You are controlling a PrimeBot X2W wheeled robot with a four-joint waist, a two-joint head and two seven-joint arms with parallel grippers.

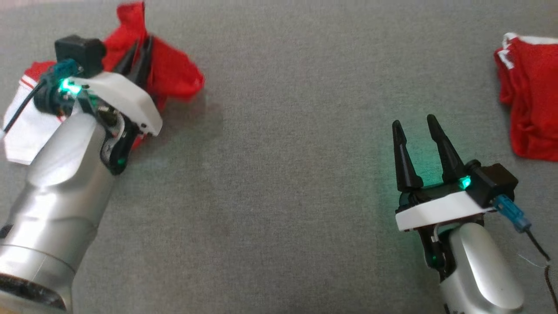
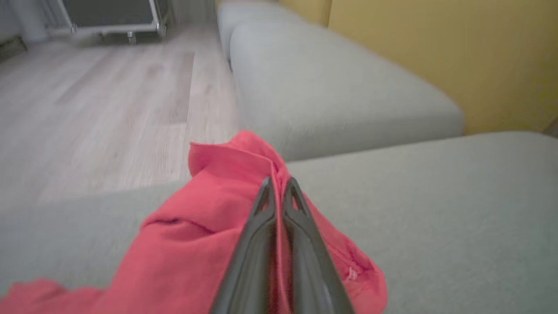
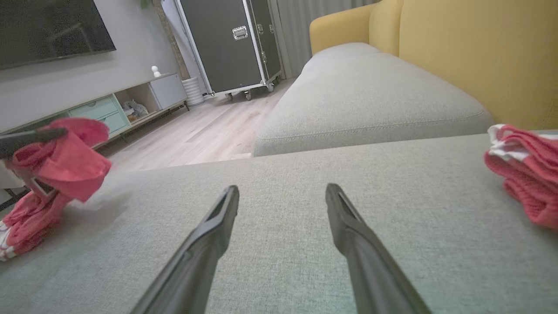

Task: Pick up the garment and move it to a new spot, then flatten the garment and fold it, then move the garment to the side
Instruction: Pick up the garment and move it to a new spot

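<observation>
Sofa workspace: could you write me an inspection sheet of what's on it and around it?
Surface: grey sofa cushion, bare in the middle.
Job's things: red garment with white trim, bunched at the left.
Clutter: second red garment, lying at the right edge.
Hands: left hand shut on the red garment; right hand open, holding nothing.
Cables: black cable at the left wrist; blue-plugged cable at the right wrist.
Surroundings: wood floor, black wheeled case, yellow sofa back.

Your left gripper [image 1: 143, 46] pinches the red garment [image 1: 174, 74], upper left. Your right gripper [image 1: 414, 122] stands spread over the grey cushion [image 1: 279, 196]; a second cloth [image 1: 532, 104], also red, lies far right.
</observation>
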